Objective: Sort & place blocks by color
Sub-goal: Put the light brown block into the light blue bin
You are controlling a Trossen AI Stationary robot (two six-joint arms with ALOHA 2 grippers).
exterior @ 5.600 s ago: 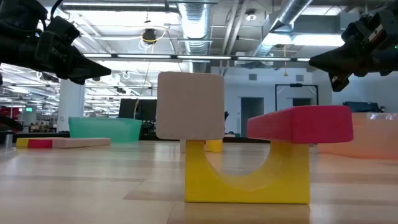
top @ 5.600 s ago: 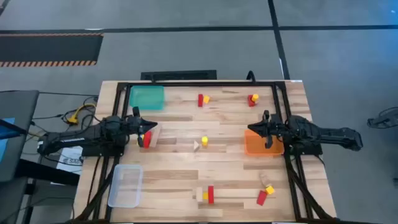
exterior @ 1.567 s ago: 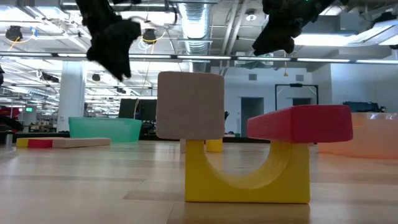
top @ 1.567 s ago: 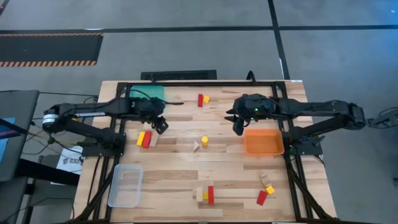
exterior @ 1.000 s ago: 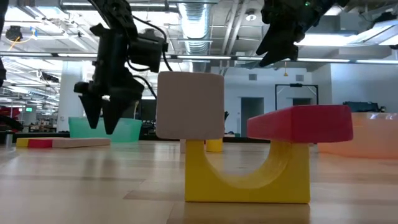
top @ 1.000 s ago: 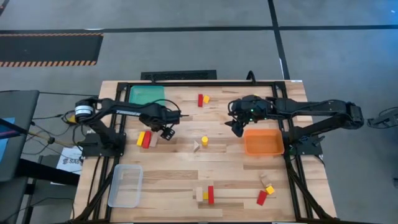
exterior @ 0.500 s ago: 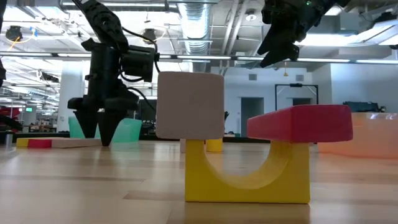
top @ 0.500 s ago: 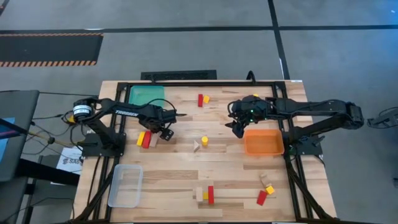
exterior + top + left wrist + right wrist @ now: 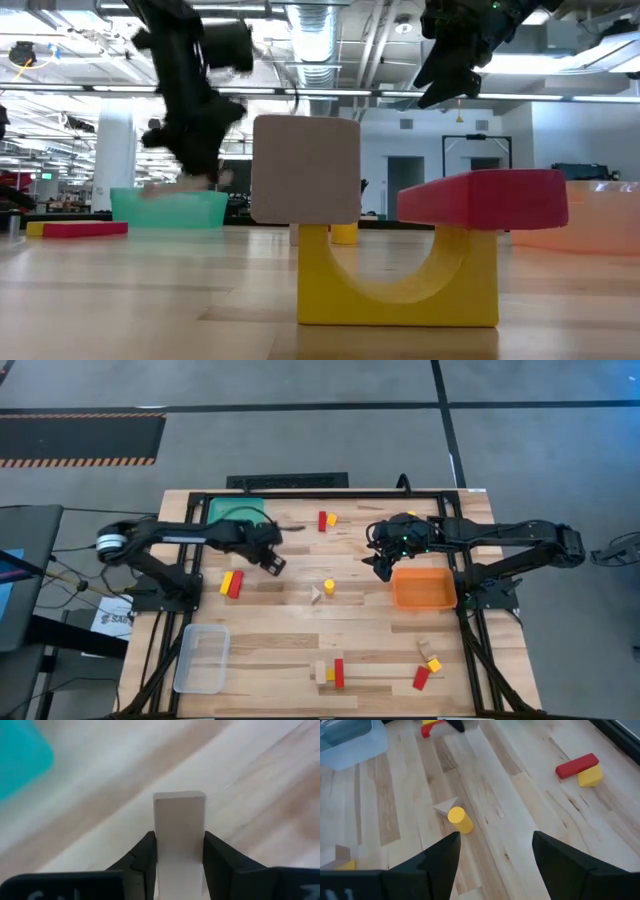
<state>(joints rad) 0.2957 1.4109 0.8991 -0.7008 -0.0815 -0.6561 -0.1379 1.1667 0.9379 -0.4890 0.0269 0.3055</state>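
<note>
My left gripper [image 9: 272,563] is shut on a pale wood block [image 9: 179,815], up in the air just right of a yellow and a red block [image 9: 231,583] that lie side by side on the table. In the low view it [image 9: 205,165] hangs above the table in front of the teal tray [image 9: 168,207]. My right gripper [image 9: 383,565] is open and empty above the table, left of the orange tray [image 9: 424,588]. In its wrist view, a yellow cylinder [image 9: 460,819] and a pale wedge [image 9: 446,806] lie beyond its fingers. My left gripper pinches the pale block by its two long sides [image 9: 161,845] between its two fingers. The block's free end [image 9: 179,796] sticks out past the fingertips. The fingers come from above, pointing down at a slant. The block is lifted clear of the table.
A teal tray [image 9: 237,513] stands at the far left and a clear tray [image 9: 203,657] at the near left. Red and yellow blocks lie at the far middle [image 9: 326,520], near middle [image 9: 333,673] and near right [image 9: 427,670]. The near-middle stack [image 9: 390,260] fills the low view.
My left gripper has gone down to the pale block beside the red and yellow blocks, shut on it and lifted it clear of the table, a little toward the far right. The red and yellow blocks have stayed where they were.
</note>
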